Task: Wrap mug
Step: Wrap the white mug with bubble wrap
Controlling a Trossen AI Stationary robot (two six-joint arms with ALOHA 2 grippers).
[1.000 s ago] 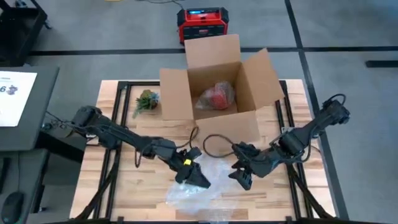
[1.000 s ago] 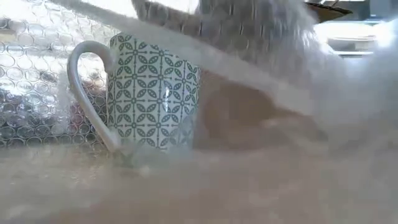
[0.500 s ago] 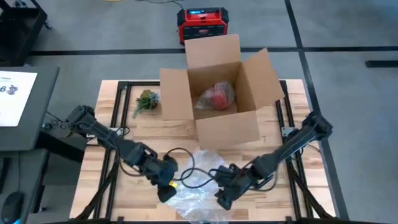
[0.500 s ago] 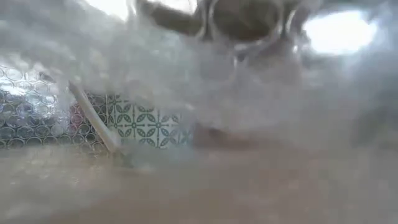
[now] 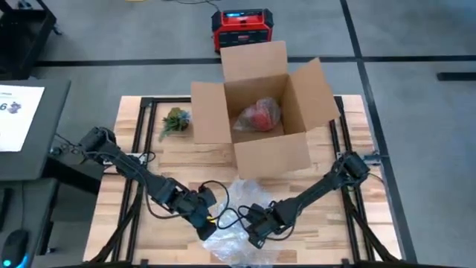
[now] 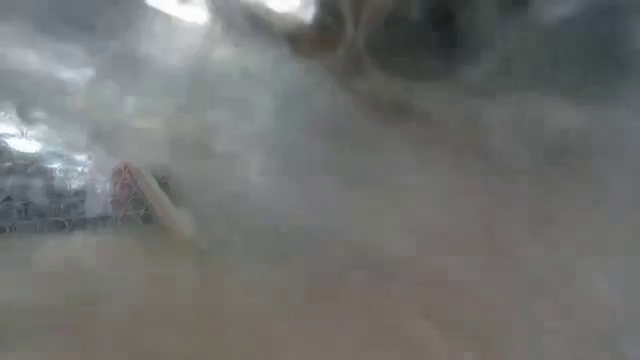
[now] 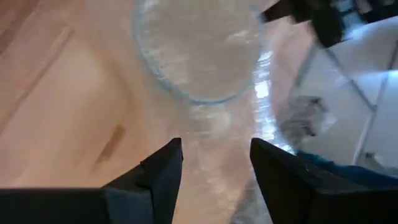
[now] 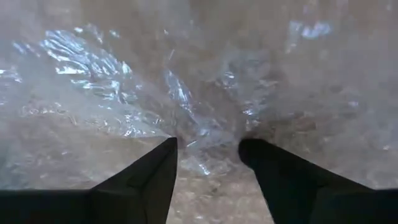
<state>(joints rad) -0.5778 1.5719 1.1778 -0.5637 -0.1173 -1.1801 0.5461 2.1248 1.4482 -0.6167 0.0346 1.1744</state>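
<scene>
At the near edge of the wooden table (image 5: 141,119), a crumpled sheet of bubble wrap (image 5: 236,237) lies between the two arms. In the low view the wrap fills almost the whole picture as a grey haze; only a pale strip of the mug's handle (image 6: 158,206) shows through it, so the mug sits under the wrap near the table's front, mostly hidden. In the left wrist view the mug (image 7: 198,48) shows from above as a round rim veiled by the plastic.

The left gripper (image 5: 204,221) is low over the wrap's left side. In its wrist view its fingers (image 7: 163,169) stand apart with bubble wrap lying between them, and nothing is pinched. The right gripper (image 5: 254,232) is down on the wrap's right side, near the left one. Its fingers (image 8: 155,168) are also spread, with wrinkled plastic bunched in the gap between them.

Farther back, an open cardboard box (image 5: 262,112) stands in the middle of the table, holding a red thing wrapped in plastic (image 5: 258,115). Left of the box lies a small green plant sprig (image 5: 173,120). Beyond the table, on the grey floor, sits a red and black power unit (image 5: 242,27).
</scene>
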